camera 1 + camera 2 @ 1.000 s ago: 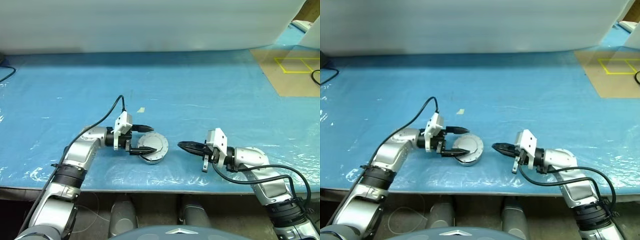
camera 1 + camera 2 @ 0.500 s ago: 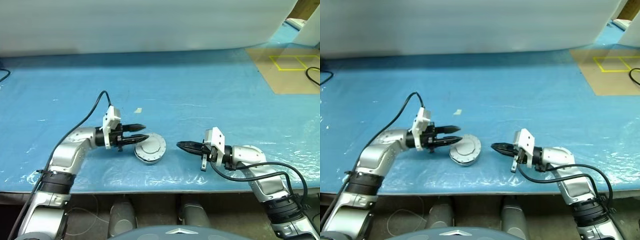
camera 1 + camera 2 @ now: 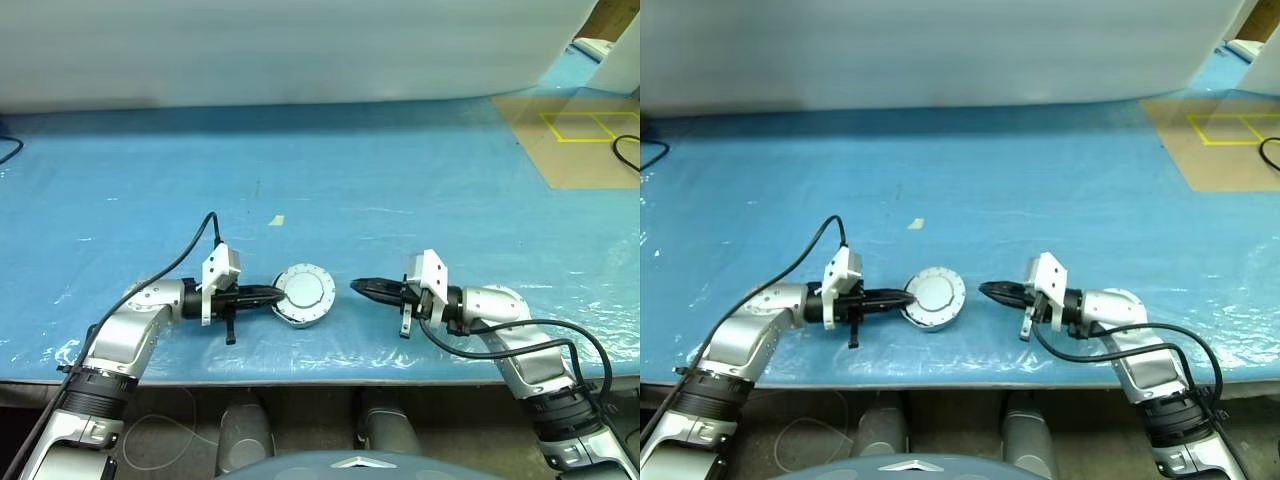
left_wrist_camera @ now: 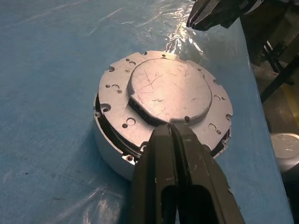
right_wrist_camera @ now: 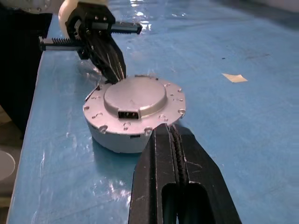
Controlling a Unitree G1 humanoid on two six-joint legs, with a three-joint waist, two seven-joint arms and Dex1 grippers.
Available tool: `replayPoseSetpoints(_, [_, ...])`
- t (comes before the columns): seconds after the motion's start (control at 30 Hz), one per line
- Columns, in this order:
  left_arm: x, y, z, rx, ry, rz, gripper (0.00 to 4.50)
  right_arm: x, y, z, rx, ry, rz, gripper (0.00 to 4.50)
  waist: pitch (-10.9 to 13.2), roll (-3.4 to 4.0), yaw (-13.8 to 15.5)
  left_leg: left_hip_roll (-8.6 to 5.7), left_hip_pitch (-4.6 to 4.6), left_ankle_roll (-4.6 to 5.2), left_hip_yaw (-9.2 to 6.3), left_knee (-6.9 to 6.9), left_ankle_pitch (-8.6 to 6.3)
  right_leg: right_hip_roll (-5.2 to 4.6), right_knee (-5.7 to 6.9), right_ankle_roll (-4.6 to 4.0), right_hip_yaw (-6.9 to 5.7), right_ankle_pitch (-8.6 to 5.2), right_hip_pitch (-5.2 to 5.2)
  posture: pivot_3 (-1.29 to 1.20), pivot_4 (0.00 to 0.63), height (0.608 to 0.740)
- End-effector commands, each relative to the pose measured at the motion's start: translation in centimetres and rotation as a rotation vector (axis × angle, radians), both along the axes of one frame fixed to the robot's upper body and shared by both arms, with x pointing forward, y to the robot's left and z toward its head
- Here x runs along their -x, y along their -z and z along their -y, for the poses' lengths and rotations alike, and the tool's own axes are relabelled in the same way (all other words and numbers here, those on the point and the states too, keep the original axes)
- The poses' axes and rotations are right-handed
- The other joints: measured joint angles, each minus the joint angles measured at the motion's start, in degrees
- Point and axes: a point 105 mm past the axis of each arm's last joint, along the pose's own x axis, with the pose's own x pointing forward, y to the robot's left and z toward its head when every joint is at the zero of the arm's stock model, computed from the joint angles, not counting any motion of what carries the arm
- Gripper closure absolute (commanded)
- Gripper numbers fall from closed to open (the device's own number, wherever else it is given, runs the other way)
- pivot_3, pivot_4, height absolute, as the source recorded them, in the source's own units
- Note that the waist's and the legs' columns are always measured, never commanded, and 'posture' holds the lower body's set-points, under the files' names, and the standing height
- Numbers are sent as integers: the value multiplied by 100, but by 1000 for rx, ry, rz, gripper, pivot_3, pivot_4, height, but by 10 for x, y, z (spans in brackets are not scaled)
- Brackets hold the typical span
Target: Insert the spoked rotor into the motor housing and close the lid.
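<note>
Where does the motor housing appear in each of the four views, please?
Left eye view: motor housing low and just left of centre, between the two grippers.
Right eye view: same spot.
Left wrist view: mid-frame, past the shut left gripper.
Right wrist view: centre, beyond the shut right gripper.
Shared landmark: the blue table cover under the housing.

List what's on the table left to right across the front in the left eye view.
Left gripper, shut, tips at the rim of the motor housing → motor housing, lid on → right gripper, shut, short of the housing. The scrap of tape lies farther back, so it has no clear place in this row.
</note>
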Motion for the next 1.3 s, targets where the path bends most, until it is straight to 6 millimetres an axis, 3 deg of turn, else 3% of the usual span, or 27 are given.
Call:
replayPoseSetpoints(0.03, [-6,-14,-2,38,-36,47,4500,-4,-28,-12,-71,-31,66,3992,0,0,2,0,2,0,0,0,0,0,2,0,0,0,0,0,150,740])
replayPoseSetpoints(0.23, [-7,-25,-16,65,-98,70,4500,-9,-31,-29,-66,-110,51,2079,0,0,3,0,1,-9,0,3,5,1,2,0,-1,0,0,0,150,740])
replayPoseSetpoints(0.43, [4,-33,-22,92,-118,81,4500,-11,-20,-46,-18,-170,15,41,0,0,-9,1,-1,-12,0,2,7,1,0,-1,-2,0,-2,0,150,740])
replayPoseSetpoints(0.83, [30,-19,-25,72,-151,91,4500,-19,-3,-67,30,-143,-92,41,0,-1,-19,3,1,-12,0,2,6,1,1,-1,-3,0,-2,0,150,740])
replayPoseSetpoints(1.17, [35,-7,-35,57,-235,132,4500,-27,7,-69,65,-106,-80,41,0,-1,-79,4,3,-12,0,3,6,2,2,-1,-3,0,-1,0,150,740])
replayPoseSetpoints(1.3, [34,-5,-35,75,-275,145,4500,-17,6,-76,32,-149,-129,41,-1,-2,-124,4,3,-12,0,3,6,2,3,-1,-2,0,0,0,150,740])
